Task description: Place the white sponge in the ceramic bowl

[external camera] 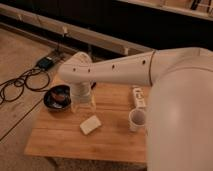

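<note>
The white sponge (90, 124) lies flat on the wooden table (60, 142), near its middle. The ceramic bowl (56, 97), dark with a reddish inside, sits at the table's left rear corner. My gripper (83, 106) hangs from the white arm between the two. It is well above the table, right of the bowl and a little behind the sponge. It is open, with nothing between its fingers, and touches neither object.
A white cup (137, 119) stands right of the sponge, with a white power strip (138, 96) behind it. My bulky white arm (170, 95) covers the table's right side. Black cables (20, 85) and an adapter lie on the floor at left.
</note>
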